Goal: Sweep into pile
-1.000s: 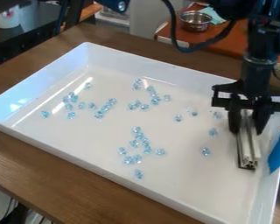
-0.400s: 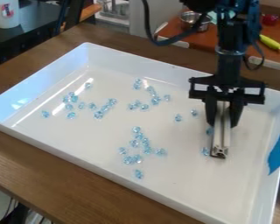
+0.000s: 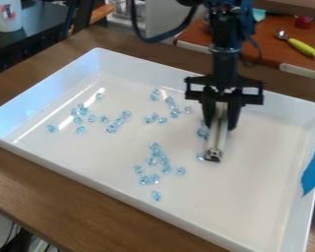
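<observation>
Sweeping Pass: Bar Set Against the Beads

Orientation. The loose pale-blue beads lie on the floor of the white tray, mainly on the left-hand side of the gripper as viewed. One scattered group is in the lower middle of the tray, with others in the upper middle and toward the far left. A few beads sit beside the left flank of the slotted metal bar; contact cannot be confirmed.

Alignment. The bar's long axis runs from the top of the view toward the bottom, its near end slightly to the left. Its long flank therefore faces the beads, the proper attitude for pushing. The coming stroke should travel leftward in the view, broadside to this axis.

Gripper state. The gripper points down over the tray, right of centre. Its two fingers straddle the bar and are closed on it, parted only by the bar's width. Whether the underside of the bar meets the tray floor cannot be determined.

Caution. The lower-middle group extends beyond the bar's near end. A straight leftward stroke would probably miss part of it; allow for an offset or second pass.
</observation>
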